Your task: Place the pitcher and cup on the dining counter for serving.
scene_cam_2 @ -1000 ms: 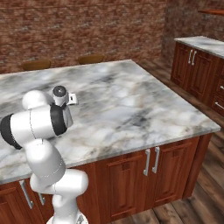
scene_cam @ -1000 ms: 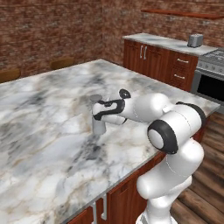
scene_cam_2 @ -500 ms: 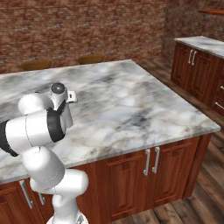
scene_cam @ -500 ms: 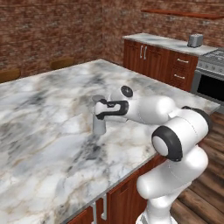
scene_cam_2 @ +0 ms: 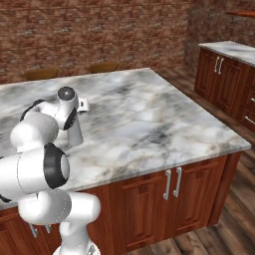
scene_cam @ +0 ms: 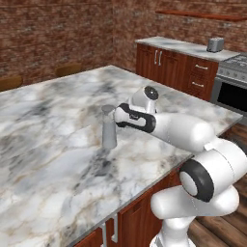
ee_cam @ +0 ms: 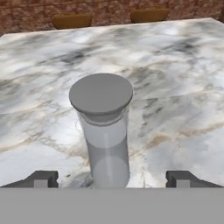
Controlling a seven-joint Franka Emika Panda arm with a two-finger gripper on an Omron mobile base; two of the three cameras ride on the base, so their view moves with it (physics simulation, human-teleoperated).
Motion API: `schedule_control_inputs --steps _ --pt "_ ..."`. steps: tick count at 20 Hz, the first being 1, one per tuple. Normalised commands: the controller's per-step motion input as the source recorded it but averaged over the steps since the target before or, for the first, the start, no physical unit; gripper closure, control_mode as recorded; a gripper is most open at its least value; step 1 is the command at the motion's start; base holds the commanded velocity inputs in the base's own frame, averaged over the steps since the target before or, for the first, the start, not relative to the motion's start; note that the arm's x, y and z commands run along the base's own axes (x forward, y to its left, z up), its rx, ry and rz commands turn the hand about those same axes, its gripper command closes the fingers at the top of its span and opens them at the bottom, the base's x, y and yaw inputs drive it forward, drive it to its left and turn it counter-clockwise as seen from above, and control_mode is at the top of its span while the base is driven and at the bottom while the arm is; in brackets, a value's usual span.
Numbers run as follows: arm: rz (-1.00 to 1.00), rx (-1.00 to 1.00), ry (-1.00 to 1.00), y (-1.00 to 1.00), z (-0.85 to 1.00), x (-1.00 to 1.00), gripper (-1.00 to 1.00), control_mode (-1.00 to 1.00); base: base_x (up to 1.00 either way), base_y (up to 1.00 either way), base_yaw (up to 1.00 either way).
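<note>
The pitcher (scene_cam: 109, 128), a tall grey translucent carafe with a round darker lid, stands upright on the dining counter (scene_cam: 48, 159) near its middle. My gripper (scene_cam: 117, 116) is level with the pitcher's top, just to its right, and open. In the hand view the pitcher (ee_cam: 105, 127) rises between the two spread fingertips (ee_cam: 41, 178) without touching either, and marble (ee_cam: 175, 87) lies all around it. In the right base view my hand covers the top of the pitcher (scene_cam_2: 75, 135), with the gripper (scene_cam_2: 82, 104) above it. The cup is out of view.
Two brown chair backs (ee_cam: 72, 19) stand along the counter's far edge. Wood cabinets with a toaster (scene_cam: 215, 44) and a stove (scene_cam: 234, 87) line the right wall. The counter's near edge (scene_cam_2: 164, 164) drops to wooden doors.
The fingers were shut on the pitcher a second ago and have spread wide, letting it go. It stays standing in place, and the elbow has swung down and outward.
</note>
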Motion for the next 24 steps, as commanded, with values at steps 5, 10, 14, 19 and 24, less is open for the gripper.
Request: schedule_control_inputs --steps 5,10,14,19,24 --pt "-0.13 0.00 0.11 -0.42 0.69 -0.86 -1.00 -1.00 0.00 0.00 0.00" --pt "-0.13 0.00 0.15 -0.33 0.39 -1.00 -1.00 -1.00 0.00 0.00 0.00" --pt "-0.12 0.00 0.10 -0.35 0.24 -1.00 -1.00 -1.00 0.00 0.00 0.00" --pt "-0.04 0.00 -0.02 -0.23 0.02 -1.00 -1.00 -1.00 0.00 0.00 0.00" --pt "0.00 0.00 -0.25 -0.15 0.17 -0.82 -1.00 -1.00 0.00 0.00 0.00"
